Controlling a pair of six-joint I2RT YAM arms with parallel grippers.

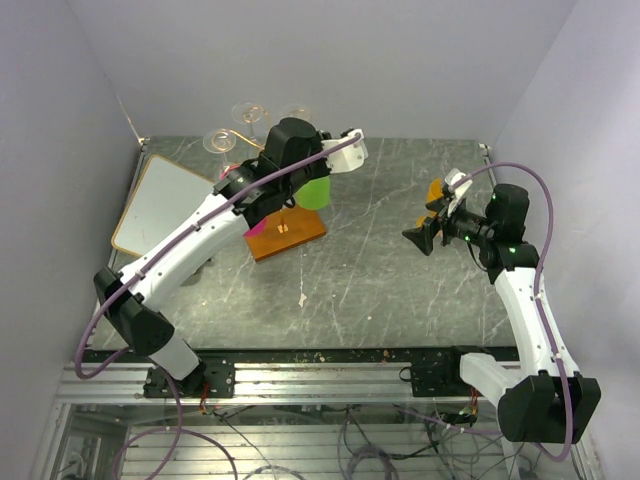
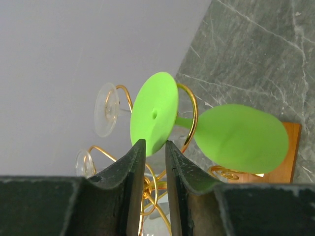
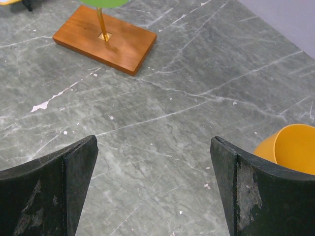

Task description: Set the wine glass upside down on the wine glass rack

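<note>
Hanging bowl-down, the green wine glass [image 2: 240,138] has its stem threaded through a curled scroll arm of the gold wine glass rack [image 2: 193,110], with the foot above the wire and the bowl over the rack's wooden base [image 3: 106,37]. On the tabletop [image 1: 380,290] the rack stands just off centre toward 10 o'clock. By that look the placing itself is done. What is left is to let go and draw the left arm [image 1: 200,235] clear without knocking the wire. Its jaws stand narrowly parted with the rim of the green foot at the mouth of the gap, seemingly not pinched, though contact cannot be ruled out. The right arm [image 1: 525,300] hovers toward 3 o'clock, its jaws spread wide and holding nothing. Counted: one green wine glass, one rack, and three clear wine glasses [image 1: 250,112] whose feet show on the rack's 12 o'clock side in the top view, only two of them in the left wrist view. Also one white board [image 1: 165,205] at 9 o'clock, one orange cup [image 3: 295,147] near 2 o'clock just beyond the right jaws, and one small pink object [image 1: 256,228], mostly hidden under the left arm.
</note>
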